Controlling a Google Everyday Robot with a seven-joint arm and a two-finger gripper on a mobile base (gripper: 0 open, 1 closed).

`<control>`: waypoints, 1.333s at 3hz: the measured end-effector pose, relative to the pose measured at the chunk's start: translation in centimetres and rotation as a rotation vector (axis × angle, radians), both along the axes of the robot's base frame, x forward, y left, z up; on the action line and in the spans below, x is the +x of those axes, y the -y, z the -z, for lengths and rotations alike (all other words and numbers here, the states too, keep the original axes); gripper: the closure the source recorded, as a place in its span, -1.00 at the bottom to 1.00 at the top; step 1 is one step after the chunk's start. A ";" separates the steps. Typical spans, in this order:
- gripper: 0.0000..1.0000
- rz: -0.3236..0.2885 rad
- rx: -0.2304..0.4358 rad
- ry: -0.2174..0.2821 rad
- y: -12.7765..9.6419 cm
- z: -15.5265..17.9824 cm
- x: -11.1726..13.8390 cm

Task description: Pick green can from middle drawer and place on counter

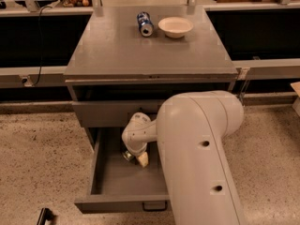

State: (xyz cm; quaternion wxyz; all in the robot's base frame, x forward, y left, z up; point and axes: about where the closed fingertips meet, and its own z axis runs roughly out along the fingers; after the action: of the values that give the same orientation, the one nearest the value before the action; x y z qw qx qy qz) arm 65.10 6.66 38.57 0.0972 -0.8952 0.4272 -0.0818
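Observation:
The middle drawer [112,184] is pulled open at the bottom of the cabinet. My gripper [136,157] reaches down into its back part, under my white wrist [136,135]. Only a small dark piece with a silver end of the green can [127,154] shows, right at the gripper's left side and lying low in the drawer. The rest of the can is hidden by the wrist. The counter [140,53] is the flat grey top above, well behind the gripper.
A blue-and-white can [145,23] lies on its side at the back of the counter, next to a white bowl [175,26]. My large white arm [201,158] covers the drawer's right half. The drawer's black handle [154,206] faces the speckled floor. Dark shelving flanks the cabinet.

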 end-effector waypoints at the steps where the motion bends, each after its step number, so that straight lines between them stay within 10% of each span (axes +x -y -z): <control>1: -0.30 -0.010 -0.004 -0.012 0.0 0.3 -0.1; 4: -0.08 -0.073 0.039 0.001 0.1 -2.1 -2.9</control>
State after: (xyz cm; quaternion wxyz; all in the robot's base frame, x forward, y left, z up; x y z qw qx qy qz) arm 62.21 6.59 40.67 0.1177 -0.9080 0.3959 -0.0701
